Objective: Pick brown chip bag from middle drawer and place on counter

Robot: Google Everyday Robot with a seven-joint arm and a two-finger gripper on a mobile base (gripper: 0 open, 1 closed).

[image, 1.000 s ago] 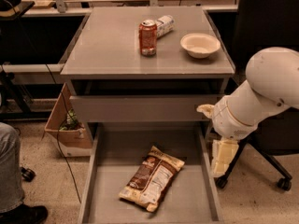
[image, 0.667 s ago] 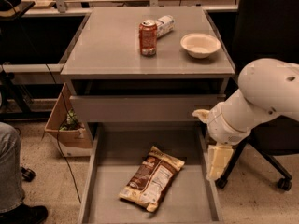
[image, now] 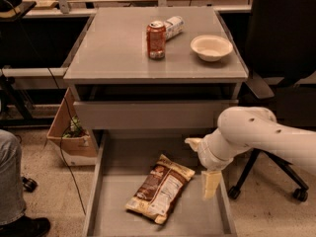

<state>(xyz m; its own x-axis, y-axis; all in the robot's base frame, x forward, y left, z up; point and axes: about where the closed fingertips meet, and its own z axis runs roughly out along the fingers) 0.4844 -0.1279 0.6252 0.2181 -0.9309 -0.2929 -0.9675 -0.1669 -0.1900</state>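
"Grey sheet metal with low walls, standing wide open: that is the middle drawer. It is out so the arm can reach in from above."

"And the brown chip bag?"

"It lies flat and slantwise on the drawer's floor, about mid-width, with the label panel up. Nothing touches it. Lying flat like that, I judge it wants a pinch from above, across its narrow width."

"Where is the gripper?"

"Over the drawer's right side, toward its back, and apart from the bag. Its cream fingers are spread wide, one hanging down and one pointing in across the drawer, with nothing between them. I take that for an approach, spread so as to go round the bag."

"So the pick is not yet done."

"No. Above the drawer's back edge a shorter drawer sits closed, out of the way. Over that is the counter, where the bag should go. A red soda can stands upright there, a white-labelled can lies on its side just behind it, and a pale bowl sits above the drawer's right side. The part above the drawer's left half is bare, so I would set the bag down there."
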